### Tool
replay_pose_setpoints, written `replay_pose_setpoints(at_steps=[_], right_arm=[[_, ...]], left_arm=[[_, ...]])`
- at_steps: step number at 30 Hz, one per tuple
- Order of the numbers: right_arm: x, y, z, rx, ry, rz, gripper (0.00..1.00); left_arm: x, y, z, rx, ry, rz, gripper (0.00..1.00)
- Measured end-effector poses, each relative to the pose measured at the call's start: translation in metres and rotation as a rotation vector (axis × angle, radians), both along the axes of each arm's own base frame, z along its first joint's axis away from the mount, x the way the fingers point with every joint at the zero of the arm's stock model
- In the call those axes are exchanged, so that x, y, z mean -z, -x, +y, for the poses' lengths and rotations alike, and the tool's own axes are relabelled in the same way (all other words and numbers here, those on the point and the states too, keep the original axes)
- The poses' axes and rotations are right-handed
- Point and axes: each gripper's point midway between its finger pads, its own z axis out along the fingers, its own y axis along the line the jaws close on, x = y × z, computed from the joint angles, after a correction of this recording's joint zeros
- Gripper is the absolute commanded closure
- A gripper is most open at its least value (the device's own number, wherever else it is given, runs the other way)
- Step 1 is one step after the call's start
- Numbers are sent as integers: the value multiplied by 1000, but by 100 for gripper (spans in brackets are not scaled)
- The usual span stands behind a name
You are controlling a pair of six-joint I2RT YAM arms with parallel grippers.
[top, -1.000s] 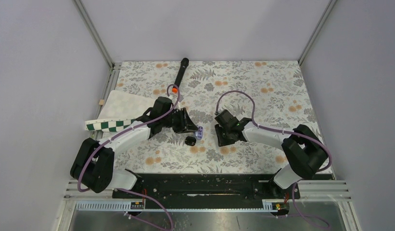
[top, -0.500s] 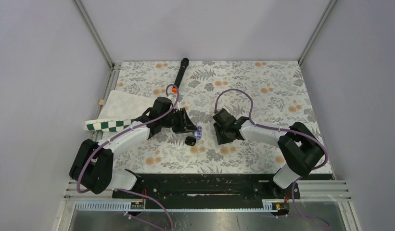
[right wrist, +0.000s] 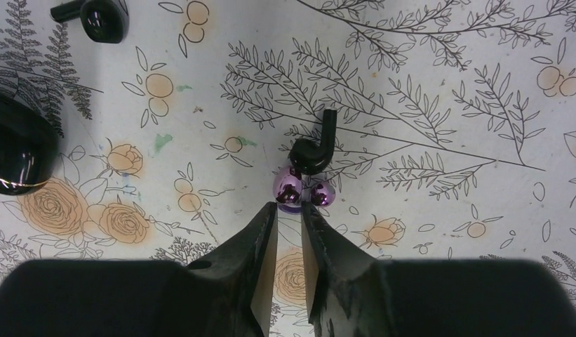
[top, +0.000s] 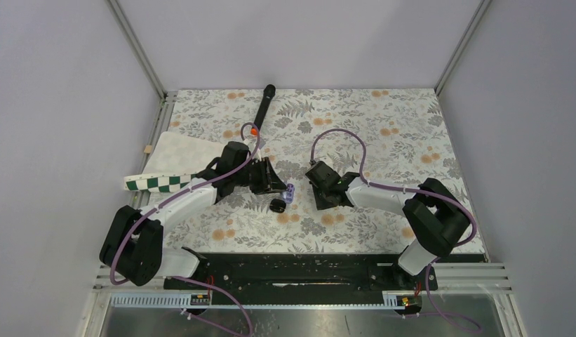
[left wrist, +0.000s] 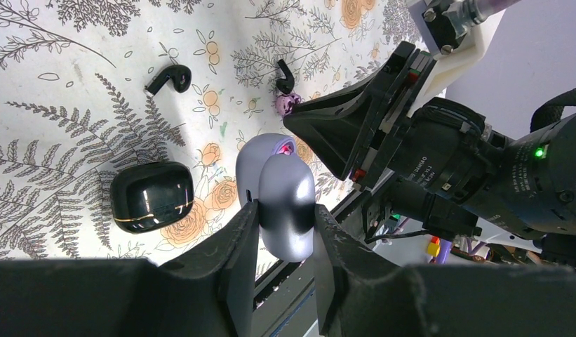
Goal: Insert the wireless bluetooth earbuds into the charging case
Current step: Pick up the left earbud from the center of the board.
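Left wrist view: shut black case (left wrist: 151, 196) on the bench (left wrist: 74, 133), left gripper (left wrist: 283, 214) pinching the lavender charging case (left wrist: 286, 186) beside it, right gripper (right wrist: 288, 208) narrowly spread, empty, at a purple earbud (right wrist: 299, 191) touching a black earbud (right wrist: 314, 151); pickup is seemingly in hand, needing a pinch on purple alone.

My left fingers (top: 286, 191) hold a lilac case (top: 291, 192) just beyond the charging case (top: 276, 205), my right fingers (top: 320, 204) near its right.
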Motion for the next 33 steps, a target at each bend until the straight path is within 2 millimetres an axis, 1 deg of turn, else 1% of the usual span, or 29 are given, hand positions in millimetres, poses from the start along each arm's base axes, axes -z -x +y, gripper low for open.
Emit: replay_pose_setpoints(at_steps=[7,12,24,31,33], right_arm=[[-1,-1,0,41,-11,-2,66],[-5,-7,3,66,-17,-15,64],[-11,-14,10,79,-39,-33,65],[0,-14,11,91,-18,-9,66],[1,-14,11,93,-16,-7,69]], left_arm=[[0,-1,1,-3,-1,1,100],[1,-1,2,-3,-2,-1,100],[5,1,5,-6,-11,9,100],[2,0,7,-12,-7,-1,100],[2,-1,8,-16,-6,-3,100]])
